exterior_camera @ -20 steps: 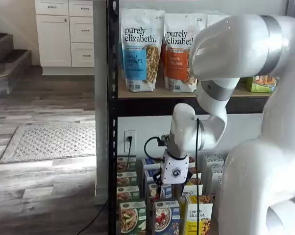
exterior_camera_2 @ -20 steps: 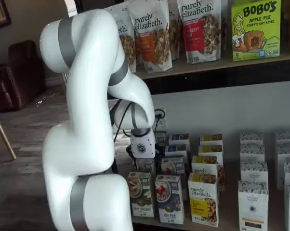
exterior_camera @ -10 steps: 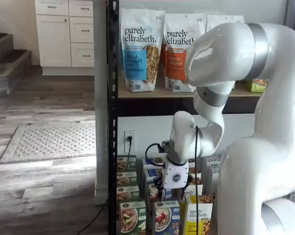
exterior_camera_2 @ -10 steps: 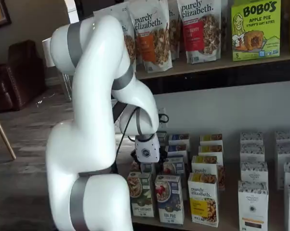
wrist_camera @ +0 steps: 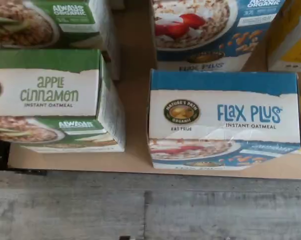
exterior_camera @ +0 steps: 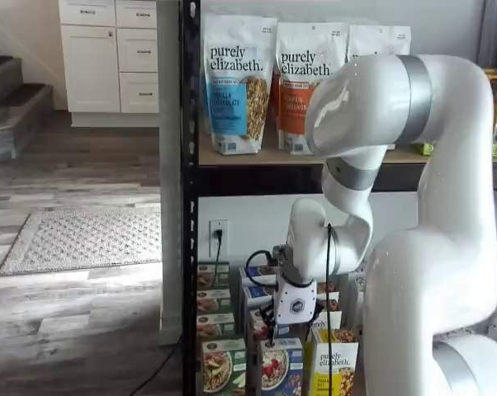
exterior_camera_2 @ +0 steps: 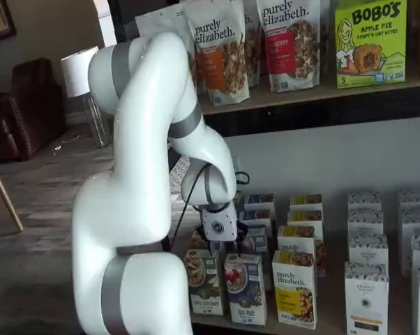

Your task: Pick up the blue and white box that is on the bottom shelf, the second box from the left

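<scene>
The blue and white box (wrist_camera: pixel 224 117), a Flax Plus instant oatmeal carton, stands at the front edge of the bottom shelf (wrist_camera: pixel 135 162), just beside the green Apple Cinnamon carton (wrist_camera: pixel 55 97) and with a yellow carton (exterior_camera_2: pixel 294 287) on its other side. In both shelf views the end effector (exterior_camera_2: pixel 219 246) hangs just above and slightly behind this front box (exterior_camera: pixel 280 366), so the move ahead looks like a short descent. The carton is upright, its long top edge running along the shelf front. The fingers are hardly visible, but the jaws stand wide apart and hold nothing. Since half a second ago the arm has sunk and swung closer to the front row.
</scene>
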`<move>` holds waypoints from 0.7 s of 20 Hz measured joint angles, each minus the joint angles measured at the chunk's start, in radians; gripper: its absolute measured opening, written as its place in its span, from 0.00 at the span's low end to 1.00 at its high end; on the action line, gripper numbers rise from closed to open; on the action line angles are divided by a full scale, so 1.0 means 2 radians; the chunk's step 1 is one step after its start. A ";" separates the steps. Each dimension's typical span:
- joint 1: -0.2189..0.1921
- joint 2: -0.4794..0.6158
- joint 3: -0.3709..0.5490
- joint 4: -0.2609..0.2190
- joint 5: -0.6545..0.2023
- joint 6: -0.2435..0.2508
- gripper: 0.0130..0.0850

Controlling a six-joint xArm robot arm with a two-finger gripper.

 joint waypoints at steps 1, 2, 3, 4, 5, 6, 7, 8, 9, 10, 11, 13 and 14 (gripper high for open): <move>-0.002 0.007 -0.005 0.004 -0.002 -0.006 1.00; -0.003 0.010 -0.007 0.009 -0.004 -0.011 1.00; -0.004 0.014 -0.010 0.012 -0.005 -0.015 1.00; -0.005 0.019 -0.013 0.015 -0.007 -0.019 1.00; -0.006 0.022 -0.017 0.018 -0.008 -0.024 1.00; -0.007 0.027 -0.021 0.022 -0.008 -0.029 1.00; -0.008 0.032 -0.025 0.025 -0.008 -0.032 1.00; -0.009 0.035 -0.029 0.027 -0.007 -0.035 1.00; -0.009 0.040 -0.033 0.030 -0.007 -0.038 1.00; -0.010 0.045 -0.038 0.030 -0.007 -0.039 1.00; -0.012 0.049 -0.041 0.028 -0.007 -0.039 1.00; -0.014 0.059 -0.051 0.024 -0.006 -0.037 1.00; -0.015 0.063 -0.055 0.022 -0.006 -0.037 1.00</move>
